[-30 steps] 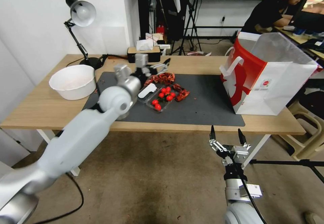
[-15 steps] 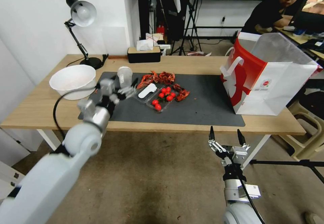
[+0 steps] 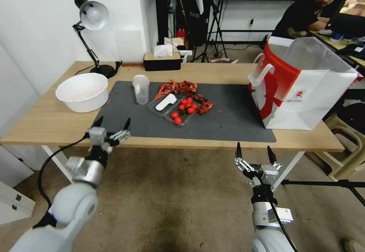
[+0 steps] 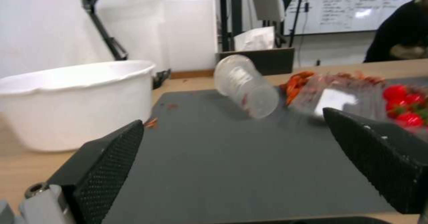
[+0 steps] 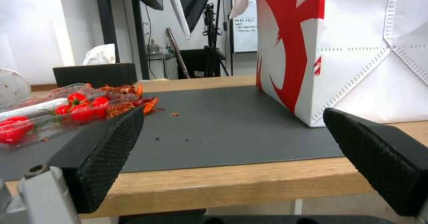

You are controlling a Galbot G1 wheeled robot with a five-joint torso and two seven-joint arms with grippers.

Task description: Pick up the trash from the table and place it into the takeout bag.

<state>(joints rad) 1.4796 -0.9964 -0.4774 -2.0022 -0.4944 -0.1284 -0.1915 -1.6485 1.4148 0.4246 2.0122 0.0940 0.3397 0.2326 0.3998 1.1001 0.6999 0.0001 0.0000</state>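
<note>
At the upper left of the head view the large white bowl [image 3: 81,91] stands on the light-wood table [image 3: 45,124], just beside the dark grey mat [image 3: 228,122]. Lower left, the left gripper [image 3: 112,124] hovers at the table's near edge, fingers spread wide and empty. Right of the bowl, the clear plastic cup [image 3: 141,89] lies on its side on the mat, well apart from that gripper. It looks light, so I judge that a hard or off-centre squeeze may crush it or roll it onto the red crayfish shells [image 3: 178,87] and the tray of tomatoes [image 3: 181,111] beside it. At lower right the right gripper [image 3: 254,154] waits wide open below the table edge. At far right the takeout bag [image 3: 300,83] stands open; a careless drop may miss it.
</note>
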